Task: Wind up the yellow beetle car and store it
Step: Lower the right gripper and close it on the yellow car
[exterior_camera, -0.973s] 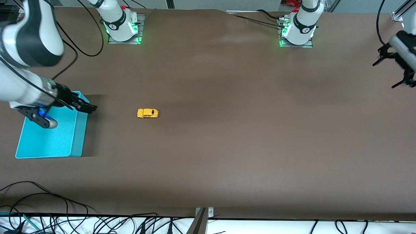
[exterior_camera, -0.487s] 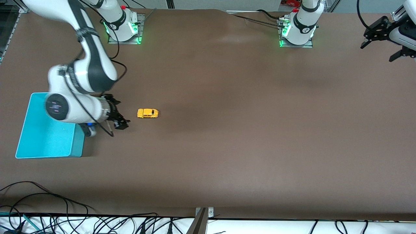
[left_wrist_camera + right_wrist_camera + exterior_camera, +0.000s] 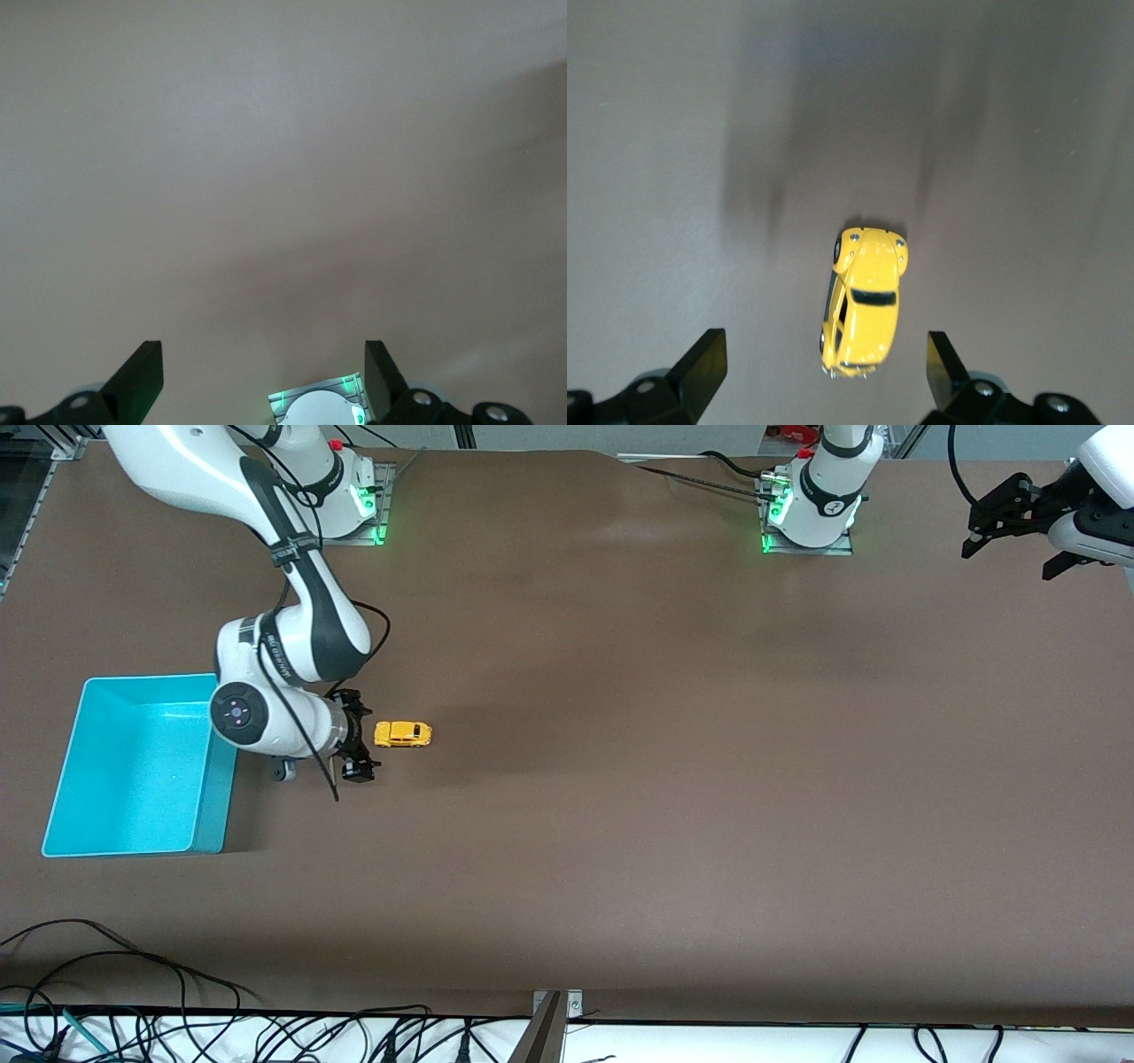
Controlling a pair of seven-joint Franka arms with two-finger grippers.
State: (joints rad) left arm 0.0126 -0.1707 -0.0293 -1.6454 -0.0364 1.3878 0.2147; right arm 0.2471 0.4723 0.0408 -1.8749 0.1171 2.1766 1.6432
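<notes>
Car [image 3: 403, 733]: on the desk [image 3: 620, 779], near the bin [image 3: 133, 841], toward the left arm's end from it; untouched.
Right gripper [image 3: 358, 741]: low, just beside the car on its bin side; fingers [image 3: 704, 363] spread, empty.
Left gripper [image 3: 1019, 524]: waiting far from the bin, fingers spread.
Risk: car is small and free-rolling; an off-centre close may nudge it away or pinch a wheel, so it slips out.

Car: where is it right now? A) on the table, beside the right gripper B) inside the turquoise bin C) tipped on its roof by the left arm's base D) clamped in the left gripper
A: the car sits upright on the bare table, just off the open right gripper and outside the bin; the right wrist view shows it between the spread fingers, not gripped.
</notes>
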